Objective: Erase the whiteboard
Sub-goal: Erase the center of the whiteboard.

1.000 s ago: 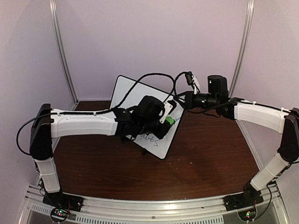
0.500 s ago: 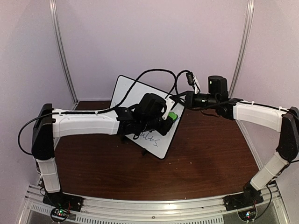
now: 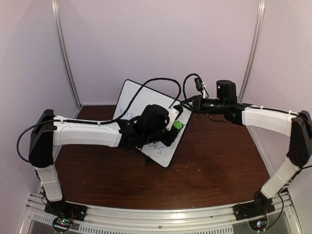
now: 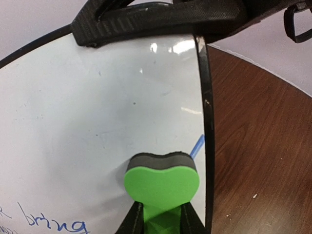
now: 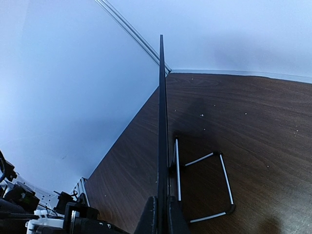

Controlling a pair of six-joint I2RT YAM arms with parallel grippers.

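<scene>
Mid-wipe. Left gripper (image 4: 161,220) clamps the green eraser (image 4: 161,183), pad on the whiteboard (image 4: 87,112) near its right edge. Right gripper (image 5: 162,214) pinches the board's edge, steadying it. Blue writing (image 4: 53,223) sits left of the eraser, unwiped. Next: sweep there with even pressure.

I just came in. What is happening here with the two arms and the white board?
Two robot arms are cleaning the whiteboard, which stands tilted on the brown table. The right tool is clamped on the board's edge and steadies it. The left tool grips a green eraser and presses its dark pad against the board. The area around the eraser looks mostly wiped, but blue handwriting is left lower down, so the job is not finished.
</scene>
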